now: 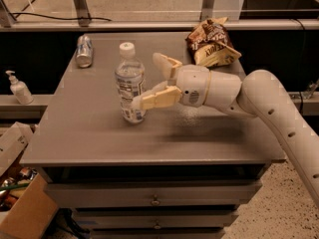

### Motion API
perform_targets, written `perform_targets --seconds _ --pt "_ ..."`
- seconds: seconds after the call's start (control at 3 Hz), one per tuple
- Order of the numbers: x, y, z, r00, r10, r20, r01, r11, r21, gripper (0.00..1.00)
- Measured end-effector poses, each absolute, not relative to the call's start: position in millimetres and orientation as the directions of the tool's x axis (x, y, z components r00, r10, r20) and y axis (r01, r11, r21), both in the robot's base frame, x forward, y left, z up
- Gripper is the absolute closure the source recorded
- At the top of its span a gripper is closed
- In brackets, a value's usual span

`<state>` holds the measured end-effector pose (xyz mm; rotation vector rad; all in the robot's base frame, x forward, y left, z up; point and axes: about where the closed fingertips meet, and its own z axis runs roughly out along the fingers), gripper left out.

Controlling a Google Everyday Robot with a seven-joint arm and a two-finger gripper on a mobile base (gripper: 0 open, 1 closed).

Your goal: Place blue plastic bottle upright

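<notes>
Single-arm scene, viewed from the near side of a grey table (89, 128). The blue plastic bottle (129, 83) stands left of centre on the tabletop with its base down. Its long axis is vertical and the white cap (127, 47) is uppermost.

The gripper (145, 80) reaches in from the right, at the end of the white arm (279, 113). Its two fingers are spread apart and grasp nothing. The near finger (155, 97) runs leftward, and its tip overlaps the lower part of the bottle (actual contact cannot be confirmed from this angle). The far finger (165, 64) angles up and away, clear of the bottle on its right.

The key relation is that the bottle lies directly left of the fingers, partly within their spread. Its axis stands roughly perpendicular to the direction in which the arm reaches.

On this evidence the bottle is already upright and freed, so the placing step looks essentially done. A retreat to the right would probably suit best, since a sideways brush from the near finger could tip so light a bottle.

Other items are a silver can (84, 50) lying at the far left of the table, a snack bag (212, 44) at the far right, and a pump bottle (18, 87) on a ledge left of the table.
</notes>
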<state>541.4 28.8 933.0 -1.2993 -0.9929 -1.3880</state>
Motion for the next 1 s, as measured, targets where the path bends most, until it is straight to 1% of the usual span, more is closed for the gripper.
perform_targets --seconds 0.33,0.67,1.0 --pt "537.1 -12.5 947.3 0.003 -0.050 0.999 0.970 -0.243 -0.015 0.00" --pt "529.0 -39.7 957.8 -0.003 -0.011 1.000 0.964 -0.264 0.000 0.00" --pt "526.7 -52.5 958.9 0.001 -0.009 1.000 0.957 -0.288 -0.004 0.00"
